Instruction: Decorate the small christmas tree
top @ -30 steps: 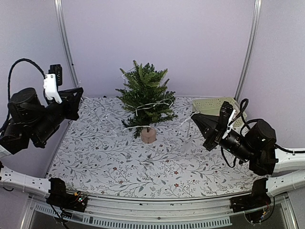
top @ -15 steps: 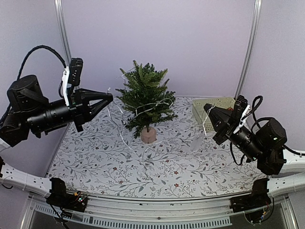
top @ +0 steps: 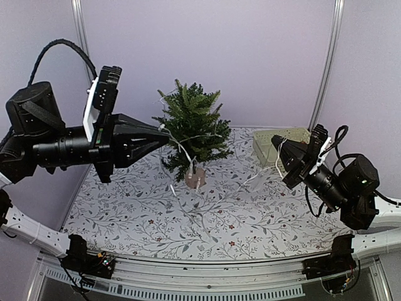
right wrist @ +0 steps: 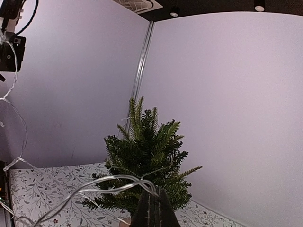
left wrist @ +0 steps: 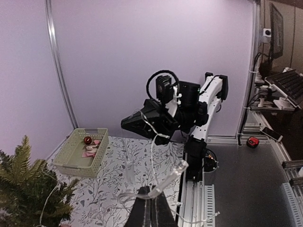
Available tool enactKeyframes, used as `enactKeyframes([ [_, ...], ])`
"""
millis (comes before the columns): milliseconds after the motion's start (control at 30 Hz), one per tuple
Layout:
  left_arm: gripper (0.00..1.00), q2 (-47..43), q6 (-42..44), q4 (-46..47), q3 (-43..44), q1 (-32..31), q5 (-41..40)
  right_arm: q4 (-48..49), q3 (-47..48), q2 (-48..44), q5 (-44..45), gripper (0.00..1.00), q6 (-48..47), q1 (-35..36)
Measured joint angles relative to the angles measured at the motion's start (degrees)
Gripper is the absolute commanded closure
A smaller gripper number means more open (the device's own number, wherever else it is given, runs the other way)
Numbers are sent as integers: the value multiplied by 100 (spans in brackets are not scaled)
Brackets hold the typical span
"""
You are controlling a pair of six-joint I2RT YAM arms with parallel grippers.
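A small dark-green bristly christmas tree (top: 191, 125) stands by the floral table's (top: 138, 207) far edge. The left gripper (top: 164, 133) is just beside it and the right gripper (top: 274, 139) farther off. Both pinch a thin clear light-wire (right wrist: 113, 178).

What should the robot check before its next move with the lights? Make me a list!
1. Left fingers shut on the lights: ok.
2. Right fingers shut on the lights: ok.
3. Tree standing upright: ok.
4. Some lights draped on the branches: ok.
5. Lights free of snags around the base: cannot tell.
6. Right arm clear of the basket: ok.
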Motion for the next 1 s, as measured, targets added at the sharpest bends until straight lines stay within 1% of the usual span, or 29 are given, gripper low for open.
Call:
enactKeyframes([
  [100, 100, -247, -15, -11, -396, 15, -549, -28, 0, 0, 4, 100, 0, -13],
  [200, 100, -649, -157, -85, -704, 173, -1097, -48, 0, 0, 4, 100, -2, -15],
  [333, 100, -1038, -511, -168, -957, 662, -1598, -74, 0, 2, 4, 100, -15, -24],
  [467, 100, -1115, -872, -354, -1178, 1191, -1985, -92, 2, 26, 39, 100, -59, -55],
  [600, 100, -1073, -1222, -581, -1412, 1993, -2238, -144, 107, 90, 114, 100, -205, -98],
  [733, 100, -970, -1460, -597, -1502, 2826, -2315, -81, 442, 168, 210, 100, -417, -181],
  [900, 100, -745, -1613, -417, -1502, 3458, -2356, 247, 896, 448, 227, 100, -715, -352],
  [1000, 100, -586, -1694, -240, -1499, 3891, -2347, 472, 1353, 833, 120, 100, -872, -599],
])
